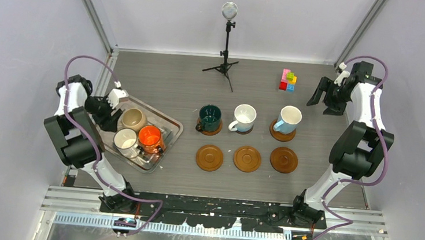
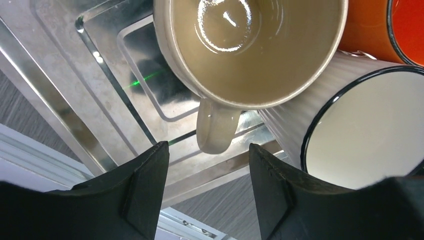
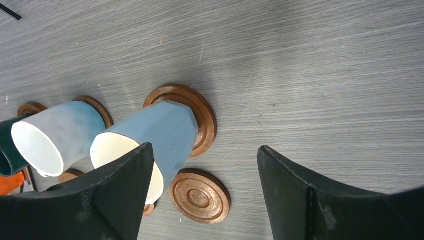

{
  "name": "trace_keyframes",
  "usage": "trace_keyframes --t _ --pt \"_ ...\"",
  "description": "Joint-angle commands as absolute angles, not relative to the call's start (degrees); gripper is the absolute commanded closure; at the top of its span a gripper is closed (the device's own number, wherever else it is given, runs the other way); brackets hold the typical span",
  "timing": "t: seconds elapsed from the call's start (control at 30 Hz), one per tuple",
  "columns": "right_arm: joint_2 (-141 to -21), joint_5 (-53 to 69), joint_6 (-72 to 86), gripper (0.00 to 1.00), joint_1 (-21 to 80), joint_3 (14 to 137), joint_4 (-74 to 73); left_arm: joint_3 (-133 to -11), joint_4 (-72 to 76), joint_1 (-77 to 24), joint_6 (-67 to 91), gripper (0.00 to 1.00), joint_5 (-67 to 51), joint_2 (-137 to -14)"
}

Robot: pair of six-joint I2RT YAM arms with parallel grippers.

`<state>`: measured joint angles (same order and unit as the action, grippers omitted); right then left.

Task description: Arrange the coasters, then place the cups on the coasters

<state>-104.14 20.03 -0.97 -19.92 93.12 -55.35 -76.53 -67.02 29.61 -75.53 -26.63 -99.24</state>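
Entry, left side: your left pincer [image 2: 207,147] stood spread, its fingers [image 2: 145,190] flanking the handle [image 2: 215,132] of the beige mug [image 2: 250,45]. A gap showed on each side of the handle, so it pinched nothing. The beige mug sat upright on the silver tray [image 2: 100,100], in the tray's far part, with the handle pointing at the pincer. The white mug with dark rim [image 2: 360,130] and the orange mug [image 2: 370,25] stood just beside it on the same tray, in the nearer part.

Right of the tray, six coasters [image 1: 247,158] lay on the table in two rows of three. The farther row carried the dark green mug [image 1: 209,117] nearest the tray, then the white mug [image 1: 244,117], then the light blue mug [image 1: 288,118], one per coaster. The nearer three coasters lay uncovered.

Your right pincer [image 3: 205,149] was spread wide and gripped nothing. It hung above the table, well to the right of the tray and past the light blue mug.
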Motion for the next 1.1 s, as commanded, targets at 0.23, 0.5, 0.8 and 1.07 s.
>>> trace_keyframes --t 0.23,0.5,0.8,1.07 --pt "-102.5 19.36 -1.4 0.2 -19.6 95.37 -55.91 -70.54 -56.48 27.95 -76.64 0.44 -30.32 -99.17" --pt "-101.71 18.9 -2.0 0.2 -19.59 94.61 -56.31 -68.92 -53.45 26.61 -74.24 0.49 -33.8 -99.93" --pt "-101.78 18.26 -2.64 0.2 -19.61 95.04 -56.69 -68.28 -51.35 25.23 -70.91 0.65 -34.1 -101.43" --pt "-102.05 18.23 -2.57 0.2 -19.62 95.5 -56.69 -71.38 -51.06 25.84 -65.32 1.0 -36.16 -98.82"
